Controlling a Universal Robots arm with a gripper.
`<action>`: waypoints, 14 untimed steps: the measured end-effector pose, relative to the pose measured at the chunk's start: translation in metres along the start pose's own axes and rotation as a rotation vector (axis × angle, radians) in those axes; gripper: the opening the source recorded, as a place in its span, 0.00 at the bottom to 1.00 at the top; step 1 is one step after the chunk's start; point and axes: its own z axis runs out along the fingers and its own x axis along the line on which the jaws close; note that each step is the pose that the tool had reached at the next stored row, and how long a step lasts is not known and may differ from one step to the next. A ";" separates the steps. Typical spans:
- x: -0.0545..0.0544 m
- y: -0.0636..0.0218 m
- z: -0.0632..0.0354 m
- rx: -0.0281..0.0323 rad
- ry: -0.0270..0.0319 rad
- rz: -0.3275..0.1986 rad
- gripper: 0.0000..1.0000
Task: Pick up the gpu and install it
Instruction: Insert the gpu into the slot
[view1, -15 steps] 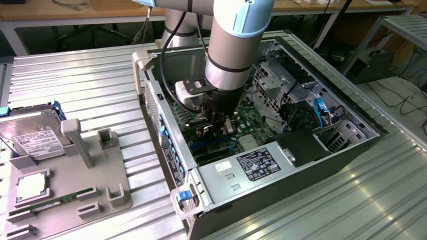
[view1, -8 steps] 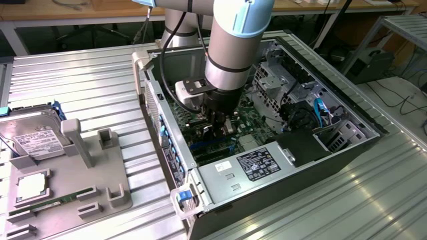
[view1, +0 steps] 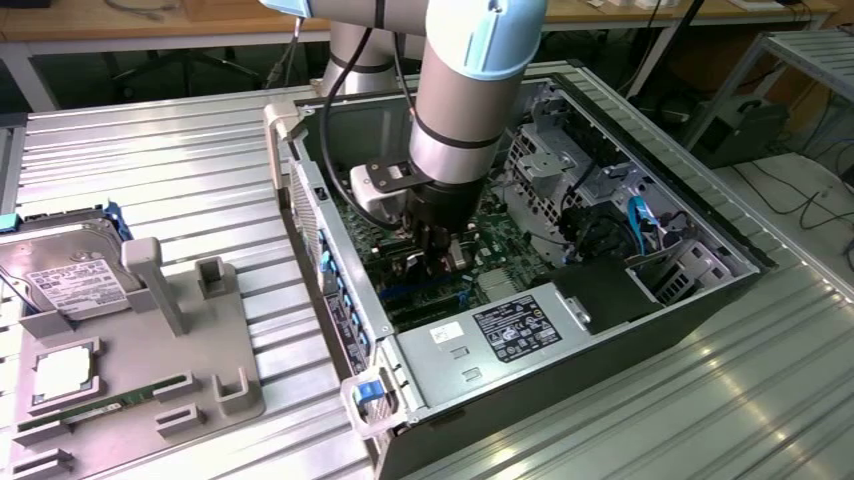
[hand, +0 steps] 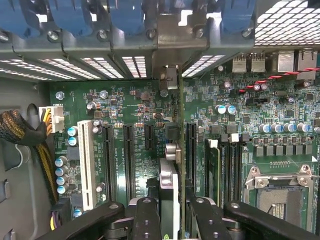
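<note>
At the wrist camera's near edge, the end effector is partly closed, with its black fingers clamped on either side of the gpu. The card stands on edge between them and runs away from the camera over the motherboard. It lines up with the black expansion slots; can't tell if its edge connector is seated. White slot sits off to one side, apart from the card, and the CPU socket is on the other side. Farther on, the card's metal bracket reaches the rear slot openings below a row of blue clips. Braided yellow-black cable bundle lies at the board's edge, well apart from the card.

Exterior view, nearest first: grey fixture at the exterior view's left carries a green RAM stick and a hard drive, well apart from the open computer case. Power supply fills the case's near end. Behind it the arm comes straight down into the case, end effector low over the board. Ribbed metal bench carries all of it.
</note>
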 end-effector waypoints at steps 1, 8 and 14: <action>0.000 0.0000 0.0008 0.0001 -0.0001 0.000 0.28; 0.000 0.0000 0.0013 0.0000 -0.0002 0.000 0.28; 0.000 0.0006 0.0013 0.0002 -0.0001 0.000 0.28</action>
